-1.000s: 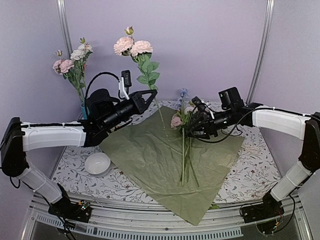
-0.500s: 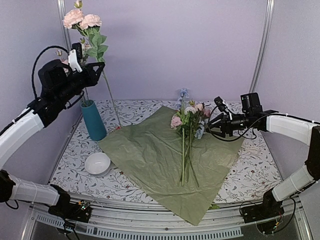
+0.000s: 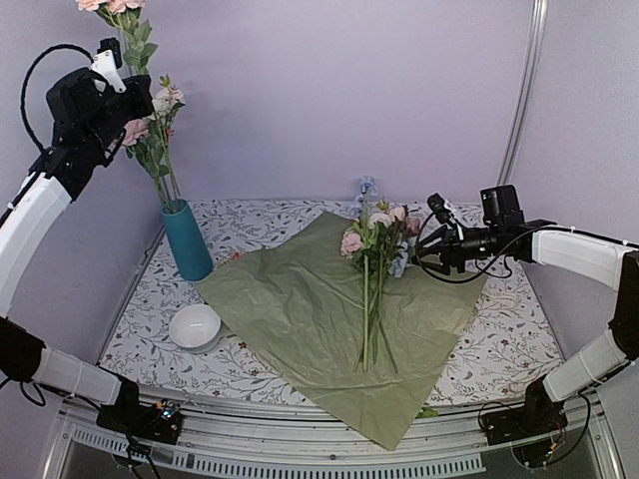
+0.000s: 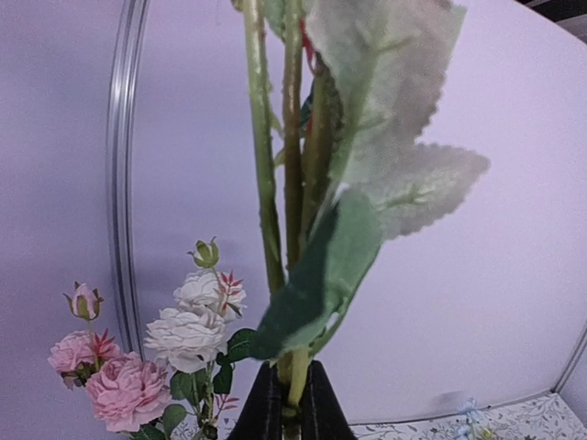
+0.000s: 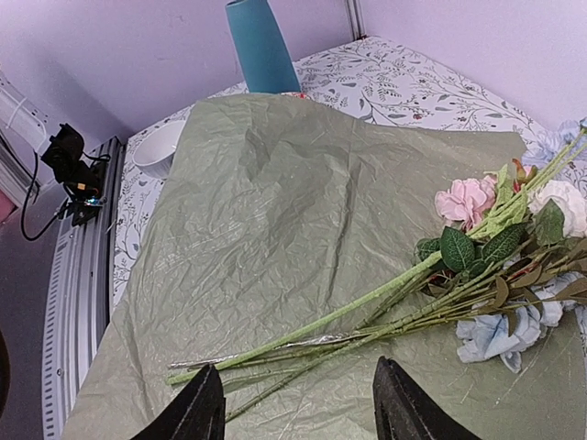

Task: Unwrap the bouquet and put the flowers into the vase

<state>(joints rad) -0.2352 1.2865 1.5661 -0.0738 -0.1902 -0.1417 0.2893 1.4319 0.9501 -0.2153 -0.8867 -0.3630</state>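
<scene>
Left gripper (image 4: pixel 292 410) is up high at eleven o'clock, clamped tight on a leafy green flower stem (image 4: pixel 260 137). The tall teal cylinder vase (image 3: pixel 187 239) stands at nine o'clock. Right gripper (image 5: pixel 298 403) gapes wide at three o'clock, over the loose flowers (image 3: pixel 369 289) lying on the olive-green paper sheet (image 3: pixel 290 309).

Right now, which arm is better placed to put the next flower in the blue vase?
Left, probably. The left gripper is shut on a flower stem, held high near the vase. The right gripper is open and empty by the loose flowers on the green paper, farther away.
</scene>
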